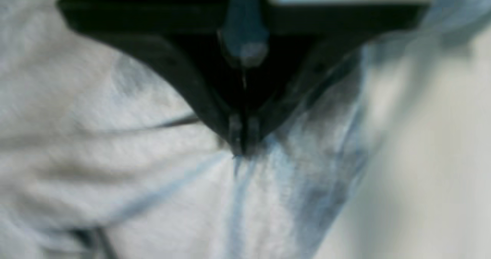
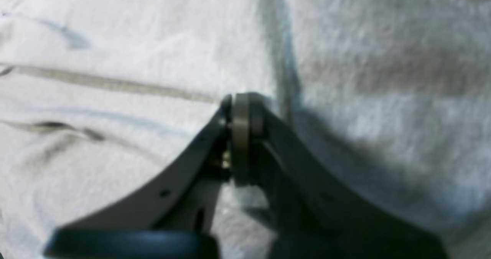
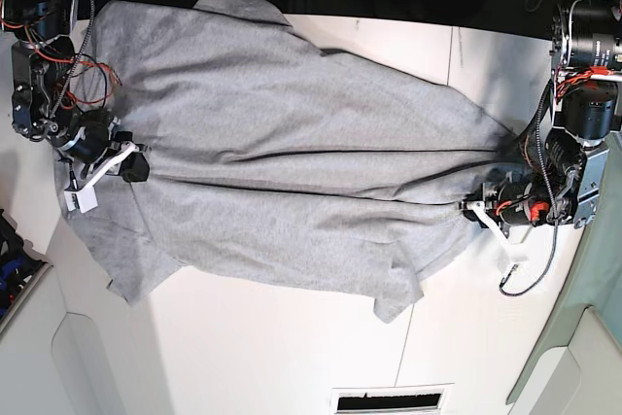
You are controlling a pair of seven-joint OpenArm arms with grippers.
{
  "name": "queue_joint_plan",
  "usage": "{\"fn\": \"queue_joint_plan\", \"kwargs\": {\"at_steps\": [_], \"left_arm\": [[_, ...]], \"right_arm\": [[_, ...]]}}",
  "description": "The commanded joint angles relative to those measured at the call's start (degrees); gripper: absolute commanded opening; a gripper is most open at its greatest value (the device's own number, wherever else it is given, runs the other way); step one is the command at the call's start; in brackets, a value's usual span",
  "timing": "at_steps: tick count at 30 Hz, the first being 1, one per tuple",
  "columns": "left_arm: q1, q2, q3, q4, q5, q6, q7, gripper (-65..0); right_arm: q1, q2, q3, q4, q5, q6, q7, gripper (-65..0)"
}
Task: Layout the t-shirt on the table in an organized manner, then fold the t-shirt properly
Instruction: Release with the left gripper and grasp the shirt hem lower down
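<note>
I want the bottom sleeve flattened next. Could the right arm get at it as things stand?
Probably not yet. The right claw is shut on the t-shirt. The sleeve lies just below it on the table with nothing between them, so it would need to let go first.

T-shirt (image 3: 292,162) on the table (image 3: 292,357), between both hands at opposite edges

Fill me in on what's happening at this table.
A two-armed robot is laying out a grey t-shirt on the white table. The left hand and the right hand are each shut on the fabric at opposite ends, and a ridge of cloth runs between them. The shirt is spread out but wrinkled; no fold is made yet.
</note>
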Motion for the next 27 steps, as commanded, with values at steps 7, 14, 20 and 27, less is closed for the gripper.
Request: {"fn": "queue_joint_plan", "kwargs": {"at_steps": [7,14,20,27], "left_arm": [[3.6,-1.4,0.1,0.2,-7.1,-6.5,8.4,-65.0],[4.2,-7.0,-0.2,5.7,-23.3,-8.0,8.1,-65.0],[0.9,-7.8,-1.7,13.5,-22.0,-8.0,6.3,-65.0],[-1.4,-4.4,-1.7,13.4,-16.8,-8.0,3.9,-65.0]], "right_arm": [[-6.7,0.7,-0.1,12.3,-2.7,-1.2,-6.6,-65.0],[-6.6,0.7,0.4,20.0,-3.0,-3.9,-4.6,-65.0],[0.1,-0.2,3.6,18.8,-7.8,-8.7,-2.2,-65.0],[9.4,-0.5,7.3,12.3,-14.3,-16.6,0.9,-44.6]]}}
